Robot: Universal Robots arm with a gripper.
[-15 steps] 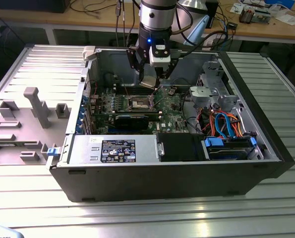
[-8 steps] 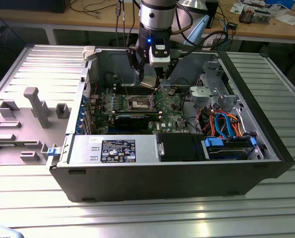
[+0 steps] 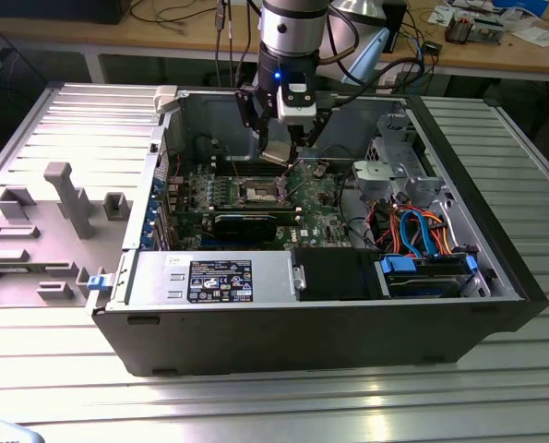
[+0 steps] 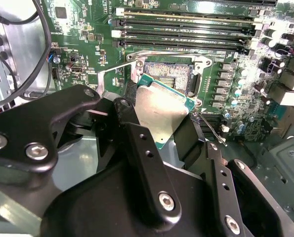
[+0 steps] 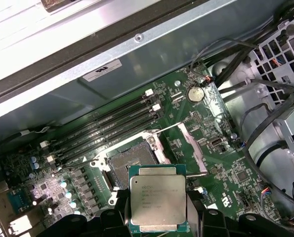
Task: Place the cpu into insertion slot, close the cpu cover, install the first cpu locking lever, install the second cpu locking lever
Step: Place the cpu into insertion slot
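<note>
the gripper [image 5: 158, 213] is pinched on the cpu [image 5: 158, 202], one black finger against each of two opposite edges, so the grey metal top and the green rim show between them in both wrist views. the cpu hangs in the air inside the open case [image 3: 302, 318], over the middle of the motherboard [image 3: 325, 198], near the slot [image 5: 129, 165] but apart from it and not seated. in the exterior view it looks tilted rather than flat to the board. the slot lies bare, its dark centre showing, just beside the long memory slots [image 5: 107, 129] that run towards the board's edge. the cover [image 5: 193, 148] is swung open and stands off one side of the slot, so the first step is not yet done. by the look of it the cpu is light, thin and stiff, and a weak pinch would hold it. the smooth metal top and narrow edges look slippery, though, and a skewed hold could let it pivot. the edges are the right place to grip, as here, because the underside and the slot's fine contacts are likely fragile and would not bear scraping or a drop.
</note>
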